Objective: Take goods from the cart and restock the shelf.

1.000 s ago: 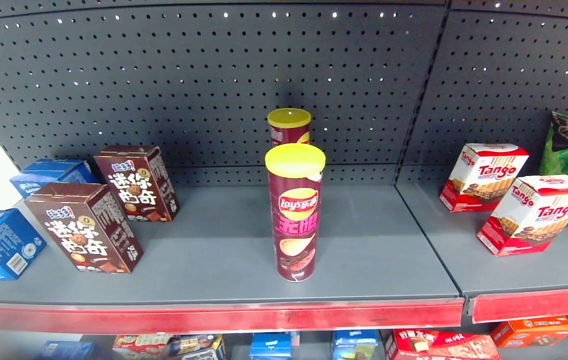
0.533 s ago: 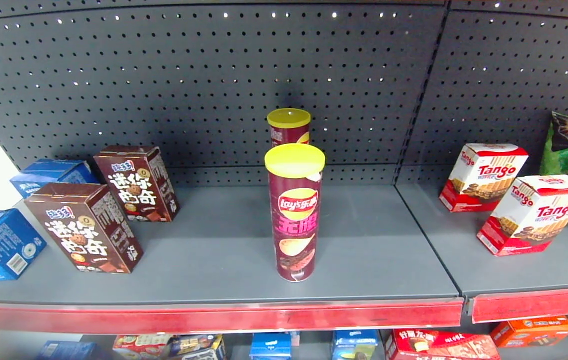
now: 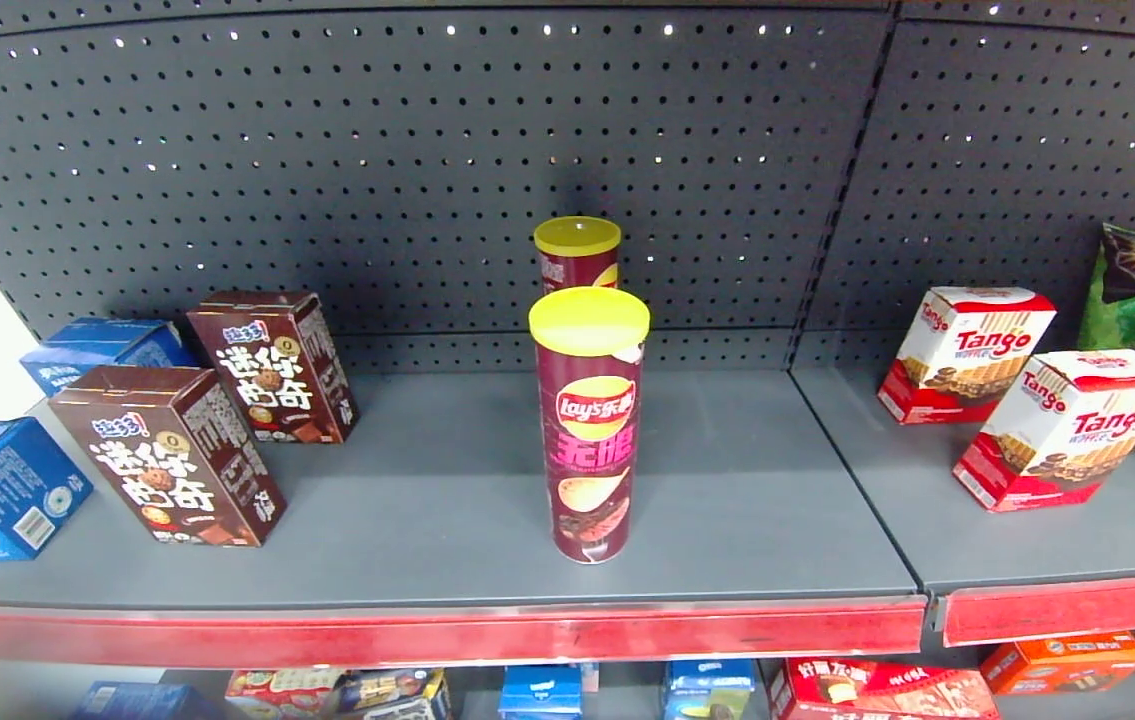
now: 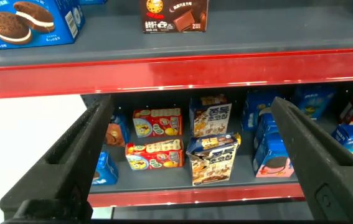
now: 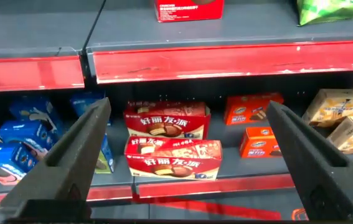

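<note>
Left gripper (image 4: 190,102) is held spread, empty, in front of the shelf (image 4: 182,71). Mid-board, one chip can (image 3: 590,425) is stood upright, a second can (image 3: 577,250) lined behind it, probably as one facing row. Right gripper (image 5: 188,104) is spread too, nothing gripped, probably freed for the next pick

Bright even light; shelf (image 3: 727,500) bows near frame edges.

Left of centre: a bare stretch of shelf (image 3: 427,500) is left between the brown boxes (image 3: 172,455) and the front chip can (image 3: 589,425).
Right of centre: open shelf floor is left between that can and the wafer boxes (image 3: 1067,430).
Centre line: the way to the back panel (image 3: 377,180) is blocked by the front chip can, with the rear can (image 3: 577,250) directly behind it.
</note>
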### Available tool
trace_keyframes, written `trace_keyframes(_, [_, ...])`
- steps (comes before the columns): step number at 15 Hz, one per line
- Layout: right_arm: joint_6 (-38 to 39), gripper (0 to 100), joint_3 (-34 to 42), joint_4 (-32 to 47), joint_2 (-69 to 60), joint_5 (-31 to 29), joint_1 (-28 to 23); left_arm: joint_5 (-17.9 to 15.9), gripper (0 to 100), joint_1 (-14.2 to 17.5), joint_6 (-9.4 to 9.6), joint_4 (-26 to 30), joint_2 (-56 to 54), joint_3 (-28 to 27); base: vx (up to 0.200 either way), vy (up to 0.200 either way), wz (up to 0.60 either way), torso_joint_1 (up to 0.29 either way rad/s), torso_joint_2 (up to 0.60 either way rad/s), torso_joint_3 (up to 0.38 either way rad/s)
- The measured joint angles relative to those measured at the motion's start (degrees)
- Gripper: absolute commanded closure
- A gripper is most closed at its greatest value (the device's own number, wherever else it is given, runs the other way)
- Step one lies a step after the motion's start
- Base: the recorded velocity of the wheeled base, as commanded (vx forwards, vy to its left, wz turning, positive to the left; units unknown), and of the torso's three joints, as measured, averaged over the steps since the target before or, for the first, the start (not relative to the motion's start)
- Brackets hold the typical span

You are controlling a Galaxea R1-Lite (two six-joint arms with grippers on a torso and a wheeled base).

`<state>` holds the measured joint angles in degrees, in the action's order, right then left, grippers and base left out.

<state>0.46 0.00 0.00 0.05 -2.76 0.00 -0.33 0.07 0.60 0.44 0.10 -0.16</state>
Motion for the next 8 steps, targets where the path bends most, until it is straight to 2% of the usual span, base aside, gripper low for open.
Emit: trace_keyframes(8, [-0.1, 0, 0.0, 0.0, 0.0, 0.0, 0.0, 0.0, 0, 0.0, 0.02, 0.0, 0.0, 0.0, 0.0, 0.0, 0.0, 0.0, 0.0, 0.0])
